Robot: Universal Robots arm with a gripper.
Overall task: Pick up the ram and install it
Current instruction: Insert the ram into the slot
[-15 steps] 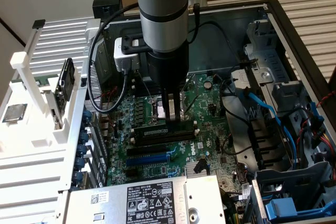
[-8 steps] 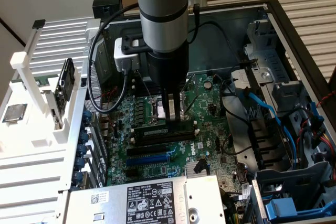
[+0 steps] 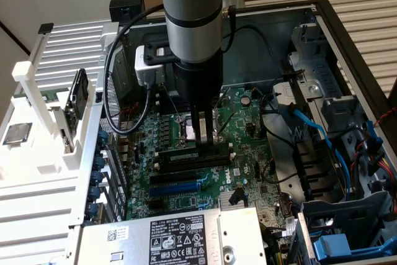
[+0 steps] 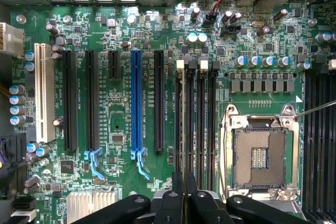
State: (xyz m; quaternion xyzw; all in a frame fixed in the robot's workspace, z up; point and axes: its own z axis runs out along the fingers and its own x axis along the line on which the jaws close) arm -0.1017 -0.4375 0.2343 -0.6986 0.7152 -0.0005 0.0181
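- Status: counting one arm (image 3: 192, 4) hanging down into the open case (image 3: 340, 35) in the exterior view, with one gripper (image 3: 201, 136) at its end.
- Seeing two fingers (image 4: 176, 203) pinching almost together, clamping on the ram (image 3: 180, 157) along its top edge.
- Reading the ram as one stick, standing on edge in the memory slot row just beside the CPU socket (image 4: 260, 153), directly under the fingertips.
- Counting four memory slots (image 4: 202, 129) lying side by side next to that socket in the wrist view, two with white end clips (image 4: 203, 64) and two with black.
- Seeing the gripper lining up with the two slots farthest from the socket.
- Counting one blue expansion slot (image 4: 137, 103), one white slot (image 4: 41, 93) and four black expansion slots (image 4: 70, 103), one of them short.
- Seeing a second bank of memory slots (image 4: 320, 140) on the socket's other side, partly cut off, so not counting it.
- Noting one finned heatsink (image 4: 89, 203) sitting near the blue slot's latch end.
- Seeing one white fixture (image 3: 37, 172) standing just outside the case at the exterior view's left, carrying one square chip (image 3: 17, 133) lying flat and one dark part (image 3: 77, 97) standing upright.
- Noting one labelled power supply (image 3: 180, 240) sitting inside the case, near the blue expansion slot.
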